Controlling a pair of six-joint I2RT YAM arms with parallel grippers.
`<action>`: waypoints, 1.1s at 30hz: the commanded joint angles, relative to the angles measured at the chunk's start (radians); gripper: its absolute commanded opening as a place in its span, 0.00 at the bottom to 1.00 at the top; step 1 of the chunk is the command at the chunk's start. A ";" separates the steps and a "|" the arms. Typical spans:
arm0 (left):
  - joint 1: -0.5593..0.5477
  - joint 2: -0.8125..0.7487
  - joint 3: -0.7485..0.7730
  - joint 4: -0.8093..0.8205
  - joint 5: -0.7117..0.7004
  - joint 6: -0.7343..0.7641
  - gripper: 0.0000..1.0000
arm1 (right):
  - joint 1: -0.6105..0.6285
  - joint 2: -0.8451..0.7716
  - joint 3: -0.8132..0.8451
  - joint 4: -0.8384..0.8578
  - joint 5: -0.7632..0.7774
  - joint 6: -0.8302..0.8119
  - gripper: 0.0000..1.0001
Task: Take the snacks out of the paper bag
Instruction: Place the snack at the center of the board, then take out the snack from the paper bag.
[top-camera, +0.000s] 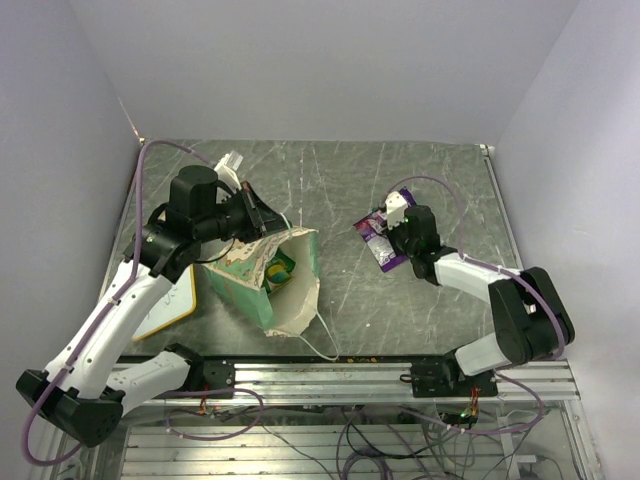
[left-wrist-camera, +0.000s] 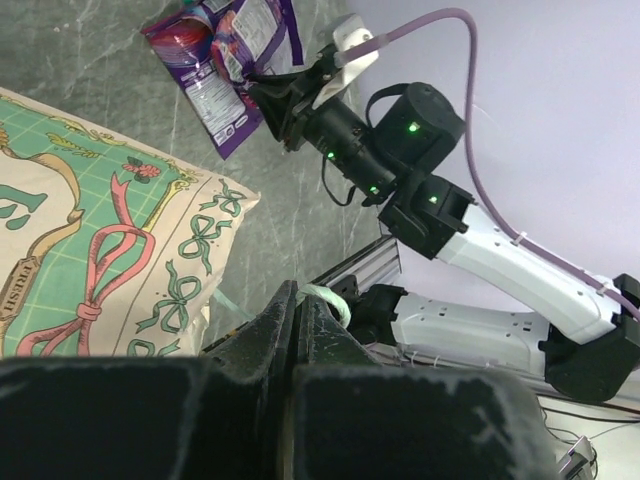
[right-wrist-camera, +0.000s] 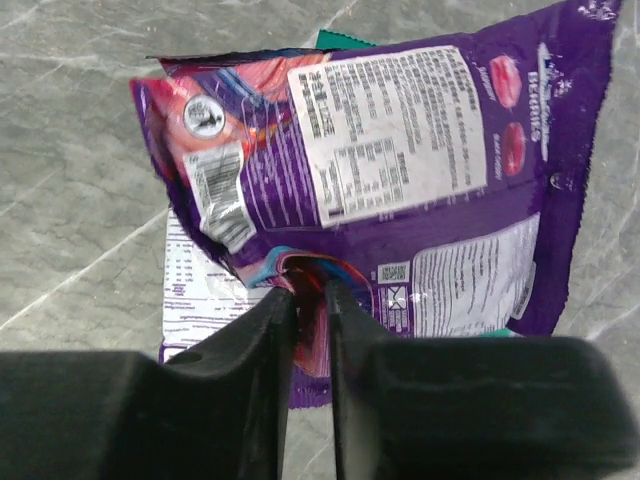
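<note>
Your white-and-black left arm (top-camera: 110, 320) reaches forward and inward, its black two-finger left gripper (left-wrist-camera: 296, 318) pressed fully closed. Your right arm (top-camera: 470, 275) stretches inward, its right gripper (right-wrist-camera: 311, 290) pinching a purple foil packet (right-wrist-camera: 400, 160), jaws a slit apart.

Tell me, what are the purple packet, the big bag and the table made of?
The purple packet looks like thin plastic or foil film. It is glossy, crinkles and catches the light. The paper bag looks like matte paper printed with ribbons, and its rim is creased and ragged. The table is grey-green with pale veins like stone and slightly shiny, though it could be a printed surface.
</note>
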 joint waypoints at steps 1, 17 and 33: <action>-0.004 0.013 0.022 -0.034 0.012 0.030 0.07 | -0.009 -0.091 0.041 -0.088 0.016 0.073 0.26; -0.001 0.046 0.052 -0.088 -0.004 0.101 0.07 | 0.101 -0.603 -0.191 -0.011 -0.289 0.533 0.53; 0.005 -0.060 0.014 -0.103 -0.063 0.046 0.07 | 0.536 -0.508 0.039 0.024 -0.567 0.026 0.55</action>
